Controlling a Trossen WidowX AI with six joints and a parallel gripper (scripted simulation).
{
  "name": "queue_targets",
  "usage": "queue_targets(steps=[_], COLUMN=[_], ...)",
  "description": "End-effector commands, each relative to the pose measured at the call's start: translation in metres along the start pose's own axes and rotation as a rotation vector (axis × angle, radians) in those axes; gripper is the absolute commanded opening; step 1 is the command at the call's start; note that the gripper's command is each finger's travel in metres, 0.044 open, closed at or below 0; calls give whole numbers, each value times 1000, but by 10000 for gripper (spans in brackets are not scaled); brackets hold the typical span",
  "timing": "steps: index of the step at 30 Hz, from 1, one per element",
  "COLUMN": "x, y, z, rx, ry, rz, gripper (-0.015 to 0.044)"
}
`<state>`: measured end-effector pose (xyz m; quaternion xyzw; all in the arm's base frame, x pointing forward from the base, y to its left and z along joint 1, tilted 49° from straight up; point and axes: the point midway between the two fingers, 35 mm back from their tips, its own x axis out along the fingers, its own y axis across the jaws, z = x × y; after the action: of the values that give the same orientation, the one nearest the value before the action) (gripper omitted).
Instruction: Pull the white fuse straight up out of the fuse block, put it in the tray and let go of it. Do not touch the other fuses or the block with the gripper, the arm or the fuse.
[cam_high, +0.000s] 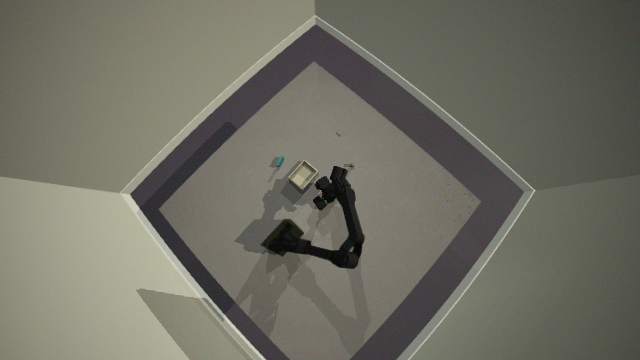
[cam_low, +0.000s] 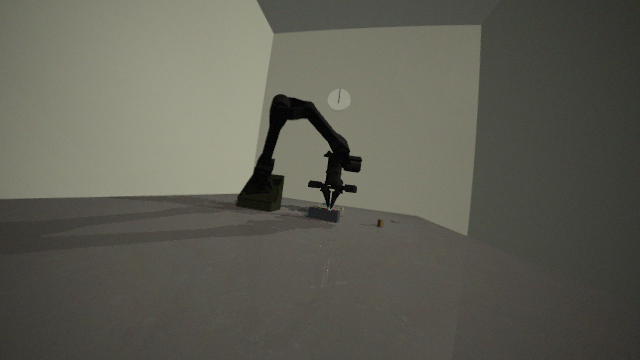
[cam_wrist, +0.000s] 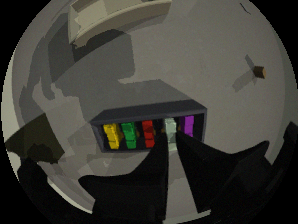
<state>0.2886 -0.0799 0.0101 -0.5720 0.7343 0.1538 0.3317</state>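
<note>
The jaws (cam_low: 331, 208) pinch the white fuse (cam_wrist: 170, 131), nearly closed; gripping seems done, so lift straight up next.

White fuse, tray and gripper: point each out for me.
White fuse (cam_wrist: 170, 127): wrist view, its upper body.
Tray (cam_high: 292, 179) (cam_wrist: 120, 25): top and wrist views, its wall.
Gripper (cam_low: 330, 207) (cam_wrist: 170, 135): exterior and wrist views, between its fingertips.

The arm arches over, its end effector (cam_low: 330, 207) (cam_wrist: 170, 135) pointing down, fingers closed on something narrow.
</note>
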Motion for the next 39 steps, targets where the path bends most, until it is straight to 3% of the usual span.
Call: queue_targets(steps=[1,39], x=[-3,-22], y=[-1,0], z=[0,0], rx=[7,3], ry=[-4,-3], rz=[0,1], gripper=[0,0])
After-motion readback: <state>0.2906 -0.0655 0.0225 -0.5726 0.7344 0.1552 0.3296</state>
